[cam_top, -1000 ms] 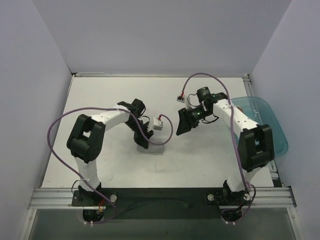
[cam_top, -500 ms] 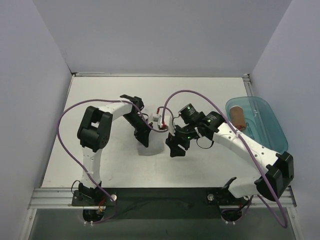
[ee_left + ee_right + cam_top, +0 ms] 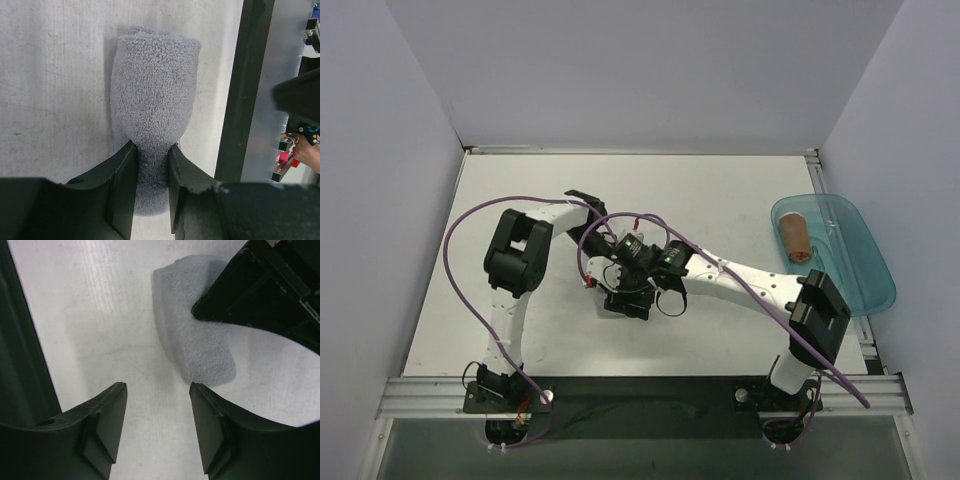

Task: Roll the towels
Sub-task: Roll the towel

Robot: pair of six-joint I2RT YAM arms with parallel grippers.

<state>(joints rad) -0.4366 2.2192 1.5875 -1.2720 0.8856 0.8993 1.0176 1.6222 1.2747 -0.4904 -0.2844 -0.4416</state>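
The light grey towel lies rolled into a short cylinder on the white table. My left gripper is shut on its near end, with a finger pressing in on each side. My right gripper is open and empty just above the table, and the grey roll lies just beyond its right finger. In the top view both grippers meet at mid-table, left and right, and they hide most of the grey roll. The rust-brown towel lies rolled in the teal tray.
The teal tray sits at the table's right edge. Purple cables loop over both arms near the grippers. The left gripper's body fills the upper right of the right wrist view. A dark bar runs close beside the grey roll.
My right arm has swung left from the tray side to mid-table, beside the left gripper and the grey roll. The left gripper has stayed on the grey towel.
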